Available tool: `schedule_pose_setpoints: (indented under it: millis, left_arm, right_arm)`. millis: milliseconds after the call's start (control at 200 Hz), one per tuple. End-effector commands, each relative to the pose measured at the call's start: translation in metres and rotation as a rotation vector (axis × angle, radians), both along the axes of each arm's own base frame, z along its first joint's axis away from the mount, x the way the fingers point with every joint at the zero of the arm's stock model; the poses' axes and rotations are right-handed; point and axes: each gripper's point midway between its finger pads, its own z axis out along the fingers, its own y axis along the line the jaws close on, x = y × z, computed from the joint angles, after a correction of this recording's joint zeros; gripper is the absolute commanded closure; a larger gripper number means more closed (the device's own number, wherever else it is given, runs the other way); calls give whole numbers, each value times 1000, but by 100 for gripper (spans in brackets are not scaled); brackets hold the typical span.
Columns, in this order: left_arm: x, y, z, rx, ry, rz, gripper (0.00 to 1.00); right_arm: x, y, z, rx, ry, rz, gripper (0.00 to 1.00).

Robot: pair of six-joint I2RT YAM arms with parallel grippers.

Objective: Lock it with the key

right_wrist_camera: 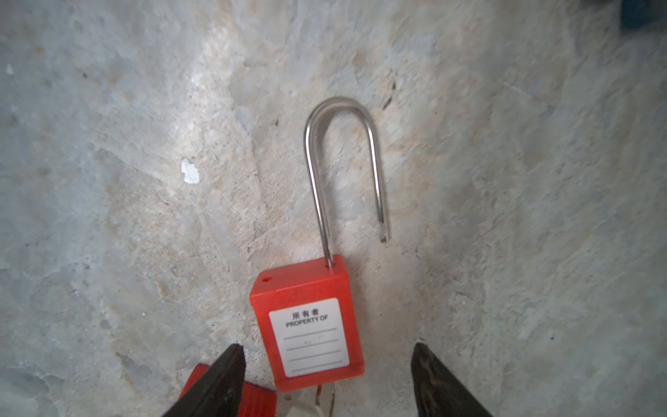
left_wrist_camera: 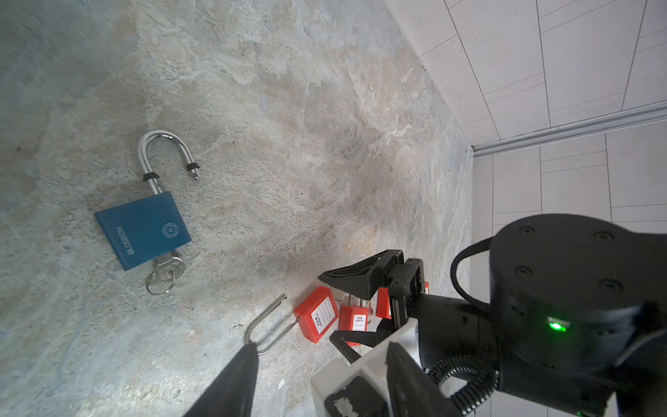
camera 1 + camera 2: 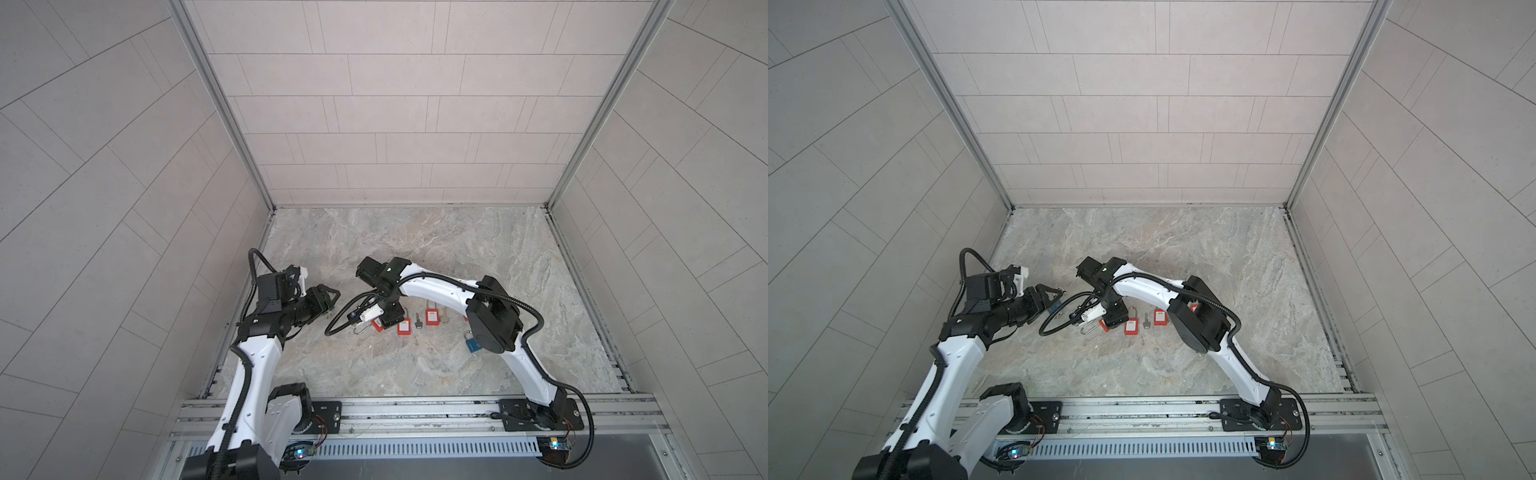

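The locking is not yet done, and by my reading it has hardly begun. The red padlock [image 1: 308, 325] lies flat on the desk [image 3: 415, 249], near the middle and toward the front. Its long shackle [image 1: 339, 103] is raised with the free end clear of the body, so it is plainly unlocked. The right hand [image 1: 327, 344] hovers over it, spread wide, with one finger on each side of the body and a gap on both sides, gripping nothing. Something pale and metallic pokes out at the base of this lock, perhaps a key, but it is too blurred to tell. The left hand [image 3: 332, 297] hangs just left of the row of locks, and its fingers look parted with nothing between them. Close by it a blue padlock [image 2: 144, 231] also lies open, with a key [image 2: 168, 269] seated in its base. A loose key [image 3: 417, 321] rests between a second red padlock [image 3: 404, 326] and a third red padlock [image 3: 433, 318]. As I judge it, all the real work is left: take hold of a lock, push its shackle home, and turn a key in it.
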Motion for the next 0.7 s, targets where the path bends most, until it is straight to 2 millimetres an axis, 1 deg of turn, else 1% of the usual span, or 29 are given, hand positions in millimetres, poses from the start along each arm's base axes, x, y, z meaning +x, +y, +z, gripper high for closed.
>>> schedule_pose_setpoints:
  millis: [0,105,240,315,520,590,655,696]
  left_arm:
    - [-4,1,-6,-10,35,18,38]
    - [-4,3,-10,7,52,19,38]
    - [-3,5,-10,22,32,28,38]
    - [-2,5,-13,20,41,27,38]
    - [-2,5,-14,22,34,26,38]
    - [-1,6,-15,25,30,33,38]
    - [-1,6,-14,27,24,31,38]
    - [-1,6,-14,29,23,31,38]
  right_arm:
    - [-5,-1,-7,-30,7,11,27]
    - [-5,0,-12,-33,10,13,28]
    - [-3,2,-12,-35,-1,11,33]
    - [-5,0,-15,-49,3,12,36]
    - [-4,-5,-25,-83,-4,14,41]
    - [-5,-3,-27,-73,0,17,45]
    - [-5,-1,-28,-72,-1,20,47]
    - [-6,-1,-29,-73,-2,32,51]
